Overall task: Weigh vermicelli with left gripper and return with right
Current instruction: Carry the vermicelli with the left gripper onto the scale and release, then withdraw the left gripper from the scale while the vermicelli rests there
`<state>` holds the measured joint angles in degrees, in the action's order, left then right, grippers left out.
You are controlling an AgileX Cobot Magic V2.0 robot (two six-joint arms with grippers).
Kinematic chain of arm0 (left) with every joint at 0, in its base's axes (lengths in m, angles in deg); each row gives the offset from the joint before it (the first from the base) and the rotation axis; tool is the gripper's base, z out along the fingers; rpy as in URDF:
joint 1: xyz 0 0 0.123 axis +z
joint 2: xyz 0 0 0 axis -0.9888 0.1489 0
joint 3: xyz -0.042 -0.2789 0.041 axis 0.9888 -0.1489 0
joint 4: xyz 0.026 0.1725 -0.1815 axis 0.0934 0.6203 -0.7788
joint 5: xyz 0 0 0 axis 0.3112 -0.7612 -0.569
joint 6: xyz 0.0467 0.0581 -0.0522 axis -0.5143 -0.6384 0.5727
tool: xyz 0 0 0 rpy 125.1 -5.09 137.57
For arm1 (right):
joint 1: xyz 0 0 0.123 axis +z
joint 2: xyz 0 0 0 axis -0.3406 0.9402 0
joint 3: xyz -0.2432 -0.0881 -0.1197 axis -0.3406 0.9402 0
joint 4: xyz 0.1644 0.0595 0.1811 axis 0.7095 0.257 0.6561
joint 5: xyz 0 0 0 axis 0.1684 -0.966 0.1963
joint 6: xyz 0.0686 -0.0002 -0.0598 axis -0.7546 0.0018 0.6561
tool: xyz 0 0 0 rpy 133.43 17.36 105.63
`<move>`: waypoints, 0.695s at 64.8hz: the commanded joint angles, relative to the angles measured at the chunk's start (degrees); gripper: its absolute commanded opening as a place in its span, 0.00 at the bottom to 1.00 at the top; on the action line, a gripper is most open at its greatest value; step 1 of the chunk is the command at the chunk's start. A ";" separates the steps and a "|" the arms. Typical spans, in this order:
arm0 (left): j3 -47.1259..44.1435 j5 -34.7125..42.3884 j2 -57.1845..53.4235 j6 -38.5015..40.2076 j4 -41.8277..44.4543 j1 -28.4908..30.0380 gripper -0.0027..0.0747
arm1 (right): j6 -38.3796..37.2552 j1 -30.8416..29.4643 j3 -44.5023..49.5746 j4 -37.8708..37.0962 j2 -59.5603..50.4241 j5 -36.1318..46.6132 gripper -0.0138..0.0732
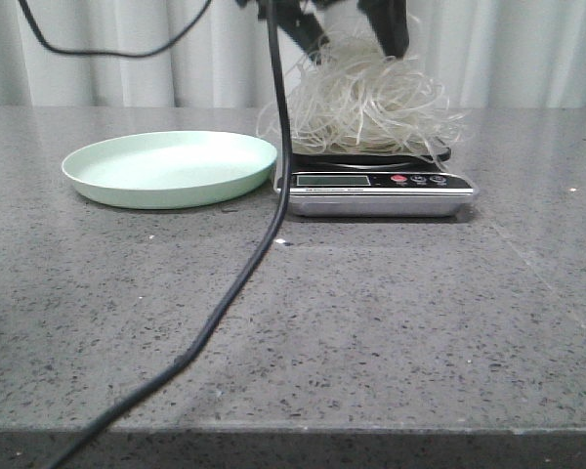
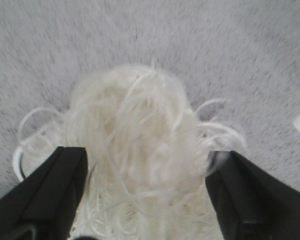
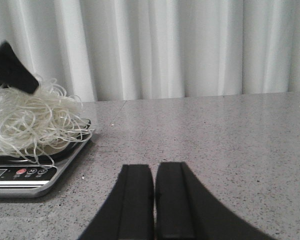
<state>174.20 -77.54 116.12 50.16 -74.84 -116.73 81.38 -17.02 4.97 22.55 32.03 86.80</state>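
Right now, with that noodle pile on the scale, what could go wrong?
Strands of the vermicelli hang over the scale's edge and may rest on the table, possibly skewing the reading. The open left pincer straddles the pile, so loops might snag and lift as it rises. The cable by the plate could catch something.

Over scale (image 1: 376, 191): blocked by vermicelli (image 1: 366, 103), left gripper (image 1: 356, 44); Front tabletop: crossed by cable (image 1: 236, 283); Left: plate (image 1: 171, 168)

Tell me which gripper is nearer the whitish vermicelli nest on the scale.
Left. The left gripper is open, its fingers straddling the fluffy whitish vermicelli nest over the scale. The right gripper, shut, sits apart over bare table, the scale off to its side.
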 commanded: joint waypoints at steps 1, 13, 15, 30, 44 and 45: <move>3.19 1.83 -7.82 0.54 1.66 -0.41 0.74 | 0.41 -0.07 -0.42 -0.35 -0.98 4.94 0.38; 3.19 -0.90 -14.44 0.54 8.42 -0.41 0.74 | 0.41 -0.07 -0.42 -0.35 -0.98 4.94 0.38; 3.06 -1.05 -15.56 0.54 9.03 -0.41 0.74 | 0.41 -0.07 -0.42 -0.35 -0.98 4.94 0.38; -6.30 1.63 -26.41 0.54 12.68 -0.41 0.74 | 0.41 -0.07 -0.42 -0.35 -0.98 4.94 0.38; -29.45 14.36 -42.21 0.54 13.06 -0.41 0.73 | 0.41 -0.07 -0.42 -0.35 -0.98 4.94 0.38; -31.95 15.94 -43.95 0.54 13.06 -0.41 0.73 | 0.41 -0.07 -0.42 -0.35 -0.98 4.94 0.38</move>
<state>151.54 -72.30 80.92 50.16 -62.02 -116.73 81.38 -17.02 4.97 22.55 32.03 86.80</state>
